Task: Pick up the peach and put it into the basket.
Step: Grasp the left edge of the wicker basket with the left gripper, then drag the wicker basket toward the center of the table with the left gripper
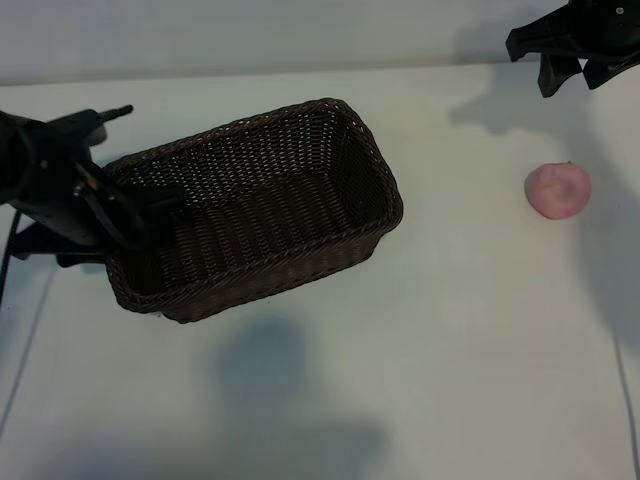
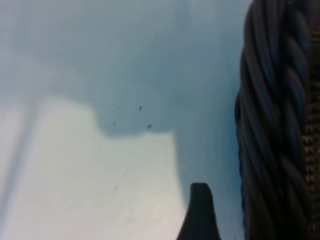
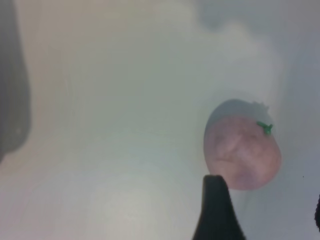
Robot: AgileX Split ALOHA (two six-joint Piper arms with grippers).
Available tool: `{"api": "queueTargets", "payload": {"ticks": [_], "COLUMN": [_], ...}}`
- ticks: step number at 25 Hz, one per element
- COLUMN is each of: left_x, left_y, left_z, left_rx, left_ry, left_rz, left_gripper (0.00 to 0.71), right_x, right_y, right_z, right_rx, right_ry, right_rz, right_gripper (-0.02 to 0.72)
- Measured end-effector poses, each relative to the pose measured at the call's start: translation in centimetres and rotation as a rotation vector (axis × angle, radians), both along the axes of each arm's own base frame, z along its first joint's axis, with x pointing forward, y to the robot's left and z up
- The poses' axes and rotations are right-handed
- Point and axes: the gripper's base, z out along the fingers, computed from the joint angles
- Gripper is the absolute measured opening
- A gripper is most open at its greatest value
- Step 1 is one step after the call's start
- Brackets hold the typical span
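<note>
The peach (image 1: 558,190), a small pink fruit, lies on the white table at the right, apart from everything else. My right gripper (image 1: 575,78) hovers beyond it near the table's far edge, open and holding nothing. In the right wrist view one finger (image 3: 215,212) shows with the peach (image 3: 242,152) just past its tip. The basket (image 1: 372,160), dark brown wicker and empty, lies slantwise left of centre. My left gripper (image 1: 145,215) is open at the basket's left end, over its rim. In the left wrist view one finger (image 2: 200,212) stands just outside the braided rim (image 2: 277,125), not touching it.
The white tabletop (image 1: 470,330) stretches bare in front of the basket and between basket and peach. Its far edge runs along the top, close behind the right gripper. A dark cable (image 1: 8,262) hangs by the left arm.
</note>
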Motion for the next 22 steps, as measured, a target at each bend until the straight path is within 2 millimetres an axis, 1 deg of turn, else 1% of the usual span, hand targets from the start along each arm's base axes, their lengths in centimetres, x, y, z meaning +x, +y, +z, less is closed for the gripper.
{"api": "queueTargets", "payload": {"ticks": [4, 6, 8, 9, 11, 18, 22], "left_x": [0.2, 0.2, 0.3, 0.3, 0.3, 0.3, 0.3], "left_y": [-0.2, -0.2, -0.2, -0.2, -0.2, -0.2, -0.3], "left_z": [-1.6, -2.0, -2.0, -2.0, -1.9, -1.9, -1.2], "left_rx": [-0.009, -0.009, -0.014, -0.018, -0.026, -0.023, -0.042], "left_ry": [0.037, 0.050, 0.049, 0.049, 0.044, 0.042, 0.014], "left_rz": [0.015, 0.018, 0.022, 0.028, 0.039, 0.030, 0.041], "left_gripper": [0.547, 0.528, 0.469, 0.417, 0.377, 0.367, 0.367], "right_x": [0.0, 0.0, 0.0, 0.0, 0.0, 0.0, 0.0], "right_y": [0.0, 0.0, 0.0, 0.0, 0.0, 0.0, 0.0], "right_z": [0.0, 0.0, 0.0, 0.0, 0.0, 0.0, 0.0], "right_rx": [0.000, 0.000, 0.000, 0.000, -0.001, -0.001, 0.000], "right_ry": [0.000, 0.000, 0.000, 0.000, 0.001, 0.001, 0.000], "right_rz": [0.000, 0.001, 0.001, 0.001, 0.001, 0.001, 0.001], "right_gripper": [0.465, 0.465, 0.465, 0.465, 0.465, 0.465, 0.465]}}
